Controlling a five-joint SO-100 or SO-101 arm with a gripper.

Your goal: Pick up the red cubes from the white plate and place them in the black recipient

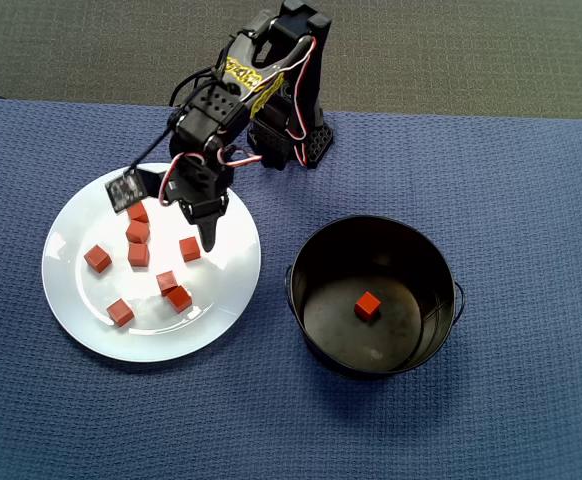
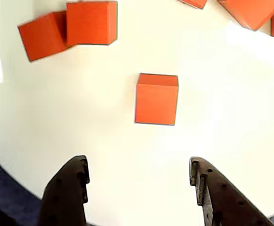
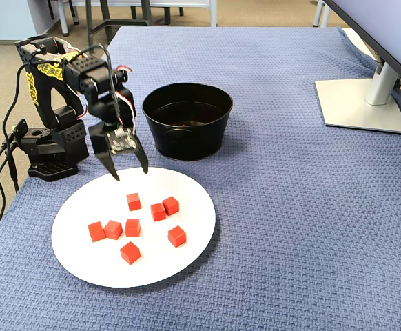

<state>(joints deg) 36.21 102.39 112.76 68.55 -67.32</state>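
Several red cubes point(image 1: 138, 254) lie scattered on the white plate point(image 1: 71, 230), on the left in the overhead view. My gripper point(image 1: 203, 225) hangs open over the plate's upper right part, with nothing between its fingers. In the wrist view the gripper point(image 2: 138, 161) frames bare plate point(image 2: 221, 117). One red cube point(image 2: 156, 99) sits just ahead, in line with the gap. Two touching cubes point(image 2: 91, 22) lie farther off at upper left. The black recipient point(image 1: 311, 300) stands right of the plate and holds one red cube point(image 1: 368, 305). In the fixed view the gripper point(image 3: 130, 174) hovers above the plate's point(image 3: 76, 207) far edge, near the closest cube point(image 3: 134, 201).
A blue woven cloth point(image 3: 290, 207) covers the table. The arm's base point(image 3: 49, 148) stands at the cloth's edge behind the plate. A monitor stand point(image 3: 362, 96) sits far right in the fixed view. The pot point(image 3: 187, 138) is just beyond the gripper there.
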